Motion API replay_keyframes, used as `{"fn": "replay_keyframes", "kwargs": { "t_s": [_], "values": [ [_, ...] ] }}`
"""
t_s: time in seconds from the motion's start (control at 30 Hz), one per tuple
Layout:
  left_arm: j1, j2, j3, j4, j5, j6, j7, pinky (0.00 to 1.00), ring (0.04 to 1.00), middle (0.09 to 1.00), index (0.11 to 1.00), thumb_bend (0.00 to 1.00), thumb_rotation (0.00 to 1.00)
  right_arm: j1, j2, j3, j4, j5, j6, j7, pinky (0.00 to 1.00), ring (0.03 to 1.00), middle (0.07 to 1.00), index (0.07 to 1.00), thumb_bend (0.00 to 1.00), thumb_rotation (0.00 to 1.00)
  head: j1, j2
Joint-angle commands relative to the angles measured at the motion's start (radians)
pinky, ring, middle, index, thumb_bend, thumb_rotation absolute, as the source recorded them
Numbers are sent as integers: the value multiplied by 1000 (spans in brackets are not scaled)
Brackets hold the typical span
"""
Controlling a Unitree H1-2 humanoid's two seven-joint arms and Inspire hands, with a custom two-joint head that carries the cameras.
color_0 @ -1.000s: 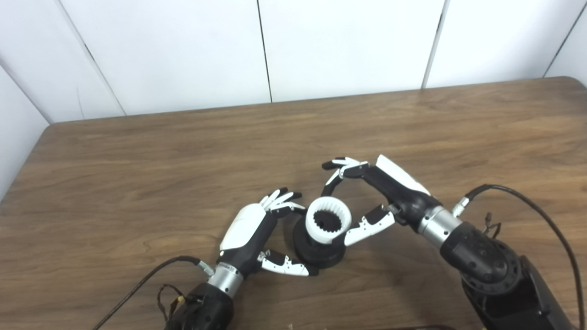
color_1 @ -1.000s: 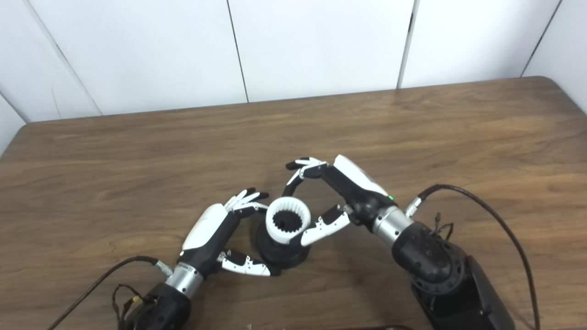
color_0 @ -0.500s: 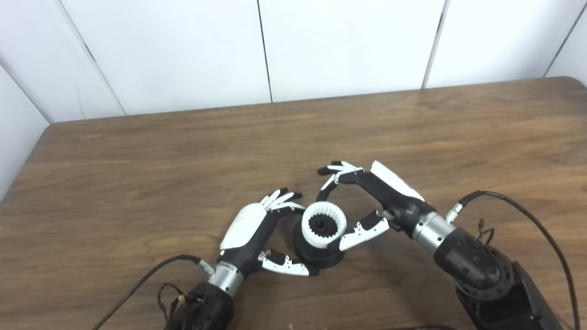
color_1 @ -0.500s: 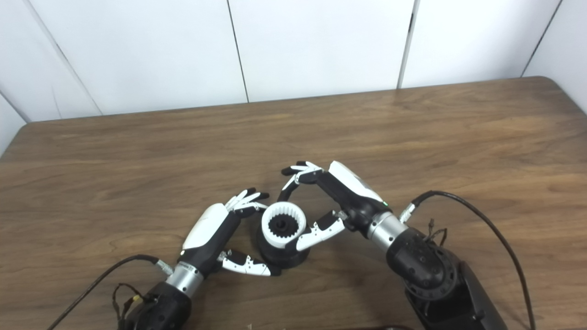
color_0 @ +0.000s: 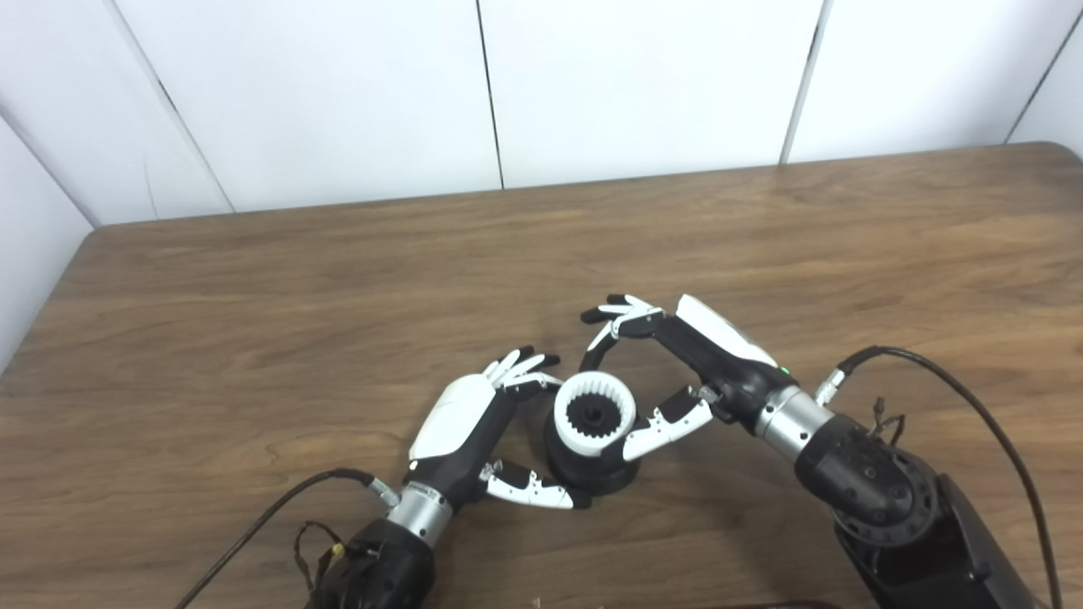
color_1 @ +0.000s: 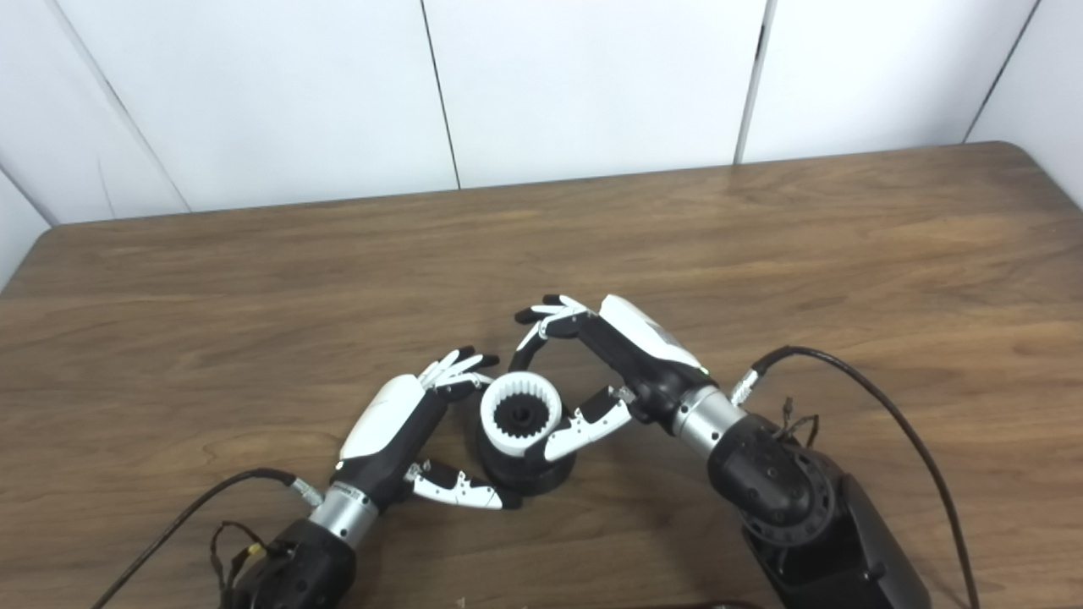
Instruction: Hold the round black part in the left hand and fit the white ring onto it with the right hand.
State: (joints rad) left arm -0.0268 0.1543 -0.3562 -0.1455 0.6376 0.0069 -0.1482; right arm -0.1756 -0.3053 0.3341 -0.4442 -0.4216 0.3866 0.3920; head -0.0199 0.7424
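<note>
Left hand (color_0: 474,423): cupped round the left side of the black part, thumb against the near base, index finger at the far rim; it grips the part.
Black part (color_0: 592,474): stands on the worktop, near-centre, between the two hands; its toothed hub shows through the ring.
Ring (color_0: 594,415): white, toothed inside, sits over the top of the part; whether fully seated cannot be told.
Right hand (color_0: 668,372): thumb touching the ring's right wall, index finger against its far side; the ring is pinched between them.
Step in hand: seating the ring, by my judgement near the finish.
Method: keep the ring level, press straight down, mesh the teeth before adding force; left hand should brace the base against sliding.
Risk: a one-sided push could cock the ring or tip the part leftward.
Worktop (color_0: 254,296): bare wood to left, right and far side.
Edges: near edge close behind the forearms; far edge meets the wall.
Cables: one trails near each wrist; keep withdrawals away from them.
</note>
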Motion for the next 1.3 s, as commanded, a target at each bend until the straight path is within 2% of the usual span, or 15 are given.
{"fn": "replay_keyframes", "kwargs": {
  "t_s": [0.0,0.7,0.73,0.77,0.8,0.87,0.97,1.27],
  "values": [
    [-27,-2,-6,-30,19,-2,0,987,987,918,649,833,239,-41,1,-6,-13,3,-41,-2,868,966,871,488,524,156,0,1],
    [-21,-8,-8,-54,10,20,-5,984,989,918,657,841,242,-49,-27,-17,28,2,-68,4,881,963,872,492,523,158,1,7],
    [-21,-9,-7,-54,10,19,-4,985,989,916,657,842,242,-50,-30,-15,29,0,-69,7,877,962,872,515,602,192,1,7],
    [-20,-10,-6,-54,10,18,-3,985,987,913,656,846,241,-51,-33,-14,29,-2,-67,10,872,960,871,573,796,275,2,8],
    [-20,-11,-6,-55,11,18,-3,987,986,912,656,848,240,-52,-34,-14,28,-3,-63,13,872,960,871,596,867,305,2,9],
    [-20,-13,-6,-55,16,19,-1,987,983,908,656,854,239,-53,-36,-14,26,-3,-56,20,875,961,872,620,940,325,3,9],
    [-21,-13,-3,-50,8,13,-1,990,983,904,661,866,243,-58,-45,-6,24,-18,-47,41,875,964,877,644,992,368,3,9],
    [-21,-13,5,-53,-5,21,-12,1000,985,896,708,924,263,-59,-47,-12,21,-18,-35,63,857,956,874,655,1000,388,3,13]
  ]
}}
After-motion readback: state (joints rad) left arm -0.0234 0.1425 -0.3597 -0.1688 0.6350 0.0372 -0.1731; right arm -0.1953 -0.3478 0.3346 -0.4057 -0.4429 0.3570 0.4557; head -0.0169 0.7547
